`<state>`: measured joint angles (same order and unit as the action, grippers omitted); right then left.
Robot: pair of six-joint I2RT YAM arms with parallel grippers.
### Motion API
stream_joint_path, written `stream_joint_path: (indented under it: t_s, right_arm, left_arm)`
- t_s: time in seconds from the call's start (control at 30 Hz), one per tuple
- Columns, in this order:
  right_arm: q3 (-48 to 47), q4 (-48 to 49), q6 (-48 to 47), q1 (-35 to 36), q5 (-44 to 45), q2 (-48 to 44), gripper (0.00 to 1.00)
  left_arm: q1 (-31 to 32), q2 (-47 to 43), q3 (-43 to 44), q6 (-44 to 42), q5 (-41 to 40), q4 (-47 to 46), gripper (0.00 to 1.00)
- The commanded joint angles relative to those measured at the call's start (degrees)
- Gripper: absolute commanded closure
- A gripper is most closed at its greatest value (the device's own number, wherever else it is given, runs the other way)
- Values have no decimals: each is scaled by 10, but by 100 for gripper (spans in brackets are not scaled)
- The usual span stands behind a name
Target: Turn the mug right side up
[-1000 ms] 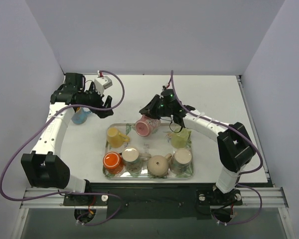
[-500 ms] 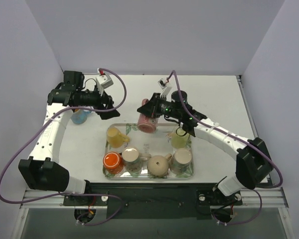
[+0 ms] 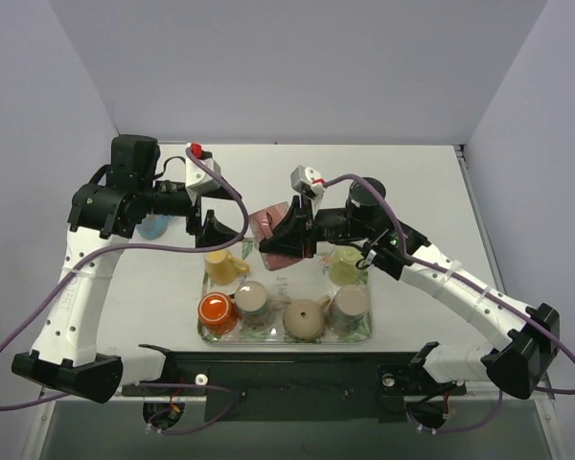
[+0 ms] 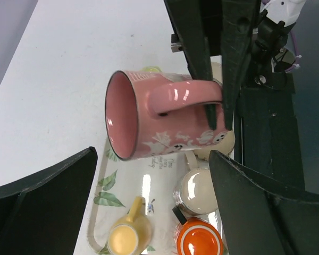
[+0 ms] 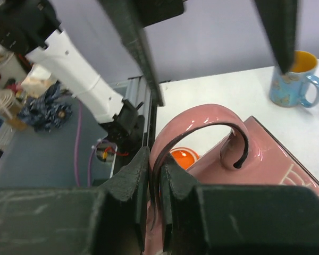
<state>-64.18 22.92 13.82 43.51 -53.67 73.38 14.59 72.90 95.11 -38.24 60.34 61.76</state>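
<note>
The right gripper is clenched on the handle of the pink mug, holding it clear above the far edge of the tray; the mug lies on its side, mouth toward the table's far side; the left gripper hangs released over the tray's far-left corner, not touching it. To do the turn well, I judge the wrist should roll until the mouth faces up while the pinch on the handle stays firm, since the thin loop could swivel between the fingers; a bare patch mid-tray looks the safest landing, clear of its neighbours. The pink mug shows empty inside. On the tray sit a yellow mug, an orange mug, a round beige mug and a green mug; whether any holds liquid I cannot tell. A blue mug stands off the tray's far-left side.
</note>
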Motion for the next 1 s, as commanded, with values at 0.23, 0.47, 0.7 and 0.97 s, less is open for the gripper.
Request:
stream_joint_path:
  t_s: [0.23, 0.47, 0.7, 0.97]
  right_arm:
    - [-52, -17, -134, 32, -55, -57, 100]
    - [-48, -32, -172, 33, -57, -56, 100]
    - [-28, -38, -199, 20, -42, -68, 100]
    - [16, -17, -154, -26, 134, -53, 77]
  left_arm:
    - [25, 36, 11, -29, 17, 44, 3]
    - [106, 65, -26, -46, 47, 54, 3]
    - [119, 77, -27, -75, 49, 92, 74]
    - [116, 44, -58, 126, -197, -68, 100]
